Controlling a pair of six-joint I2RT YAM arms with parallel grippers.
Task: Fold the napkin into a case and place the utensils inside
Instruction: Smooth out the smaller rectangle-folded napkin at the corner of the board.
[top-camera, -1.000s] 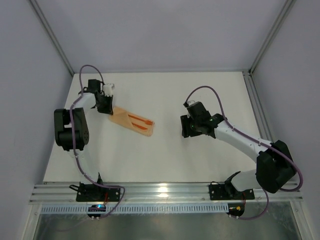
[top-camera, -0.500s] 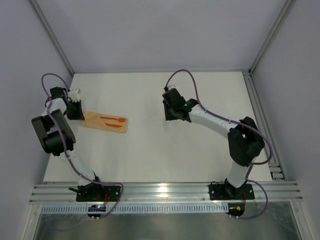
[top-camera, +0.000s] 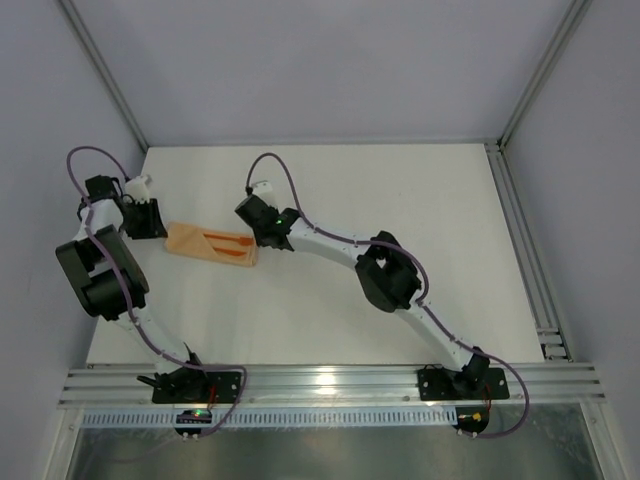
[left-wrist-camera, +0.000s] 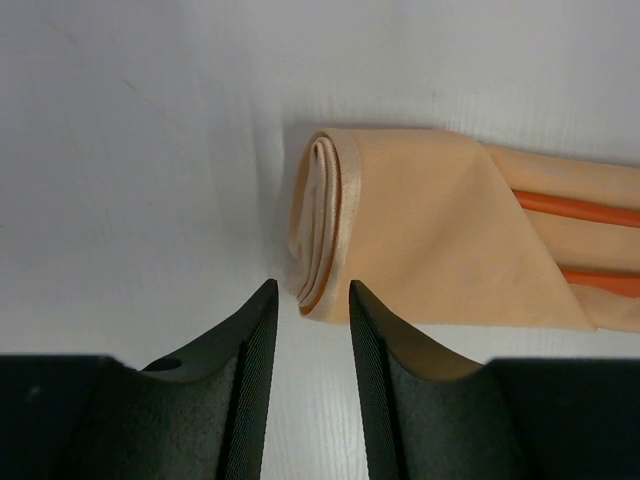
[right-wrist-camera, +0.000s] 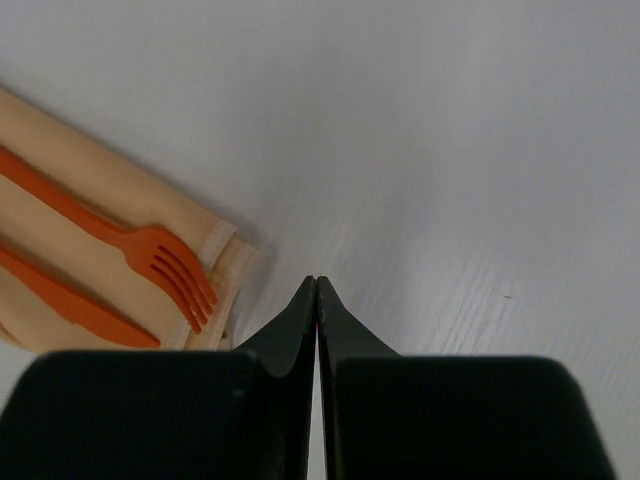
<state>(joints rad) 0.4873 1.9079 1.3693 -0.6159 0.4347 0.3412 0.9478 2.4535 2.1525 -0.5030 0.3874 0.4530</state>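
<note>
Overhead: case (top-camera: 195, 240) lying far left on the counter (top-camera: 400, 200), two utensils (top-camera: 232, 246) tucked inside.
Left wrist: left hand (left-wrist-camera: 308, 290) part-open, empty, at the case's folded end.
Right wrist: right hand (right-wrist-camera: 316, 285) closed, empty, beside the case's open end.

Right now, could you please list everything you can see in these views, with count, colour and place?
case: one, peach-orange folded cloth, left part of the table, between the two tools
utensils: two, orange-red, one forked, one plain-tipped, lying in the case, tips showing at its open end
table: one, white, under everything
rail: one, silver, near edge, carrying both arm bases
left tool: one, black, jaws apart, at the case's folded end
right tool: one, black, shut, empty, beside the case's open end
</note>
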